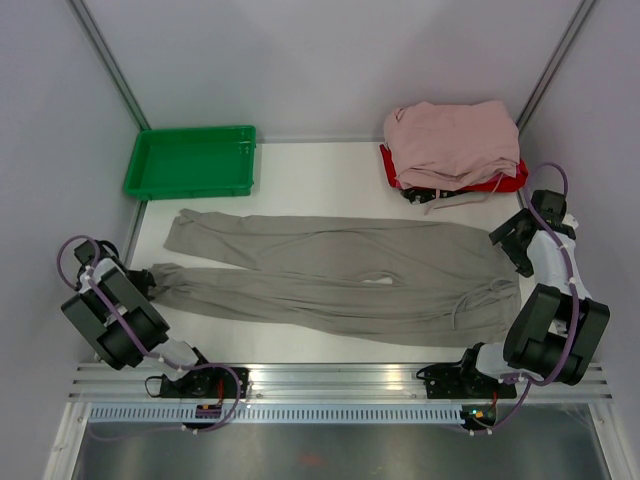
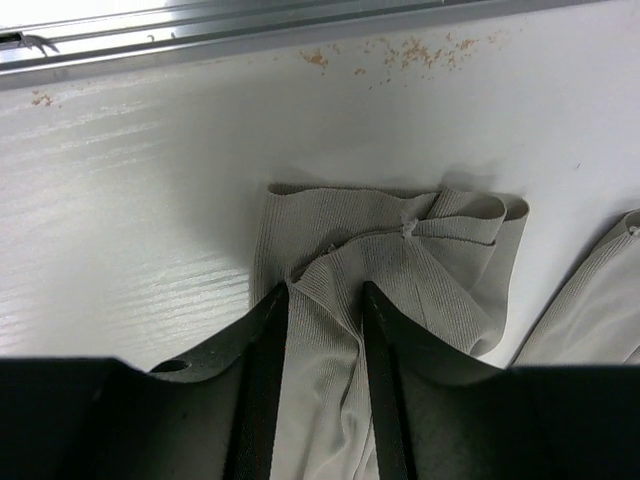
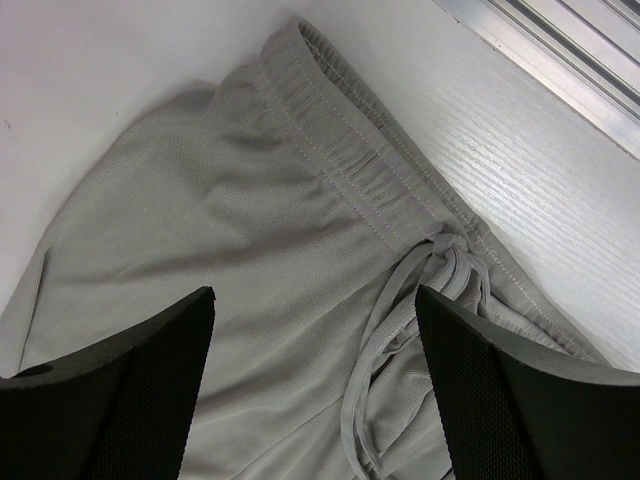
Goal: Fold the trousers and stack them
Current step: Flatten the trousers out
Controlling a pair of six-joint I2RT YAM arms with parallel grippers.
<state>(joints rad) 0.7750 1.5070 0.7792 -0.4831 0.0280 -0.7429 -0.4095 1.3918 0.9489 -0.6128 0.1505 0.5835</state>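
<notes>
Taupe trousers point(image 1: 340, 275) lie flat lengthwise for folding. Left gripper point(image 2: 325, 297) is part open at near-leg cuff point(image 2: 400, 225); right gripper point(image 3: 314, 305) gapes wide over waistband point(image 3: 345, 160), empty, likely lining up grasp.

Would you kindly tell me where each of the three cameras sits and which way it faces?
Top external: above and behind the bases, looking down on the table; both arms show, left arm and right arm, the trousers spread between them.
Left wrist: on the left arm, looking down along its dark jaws, part open at a trouser cuff.
Right wrist: on the right arm, looking down between its open jaws at the waistband and drawstring.
Shared: all three see the trousers.
</notes>
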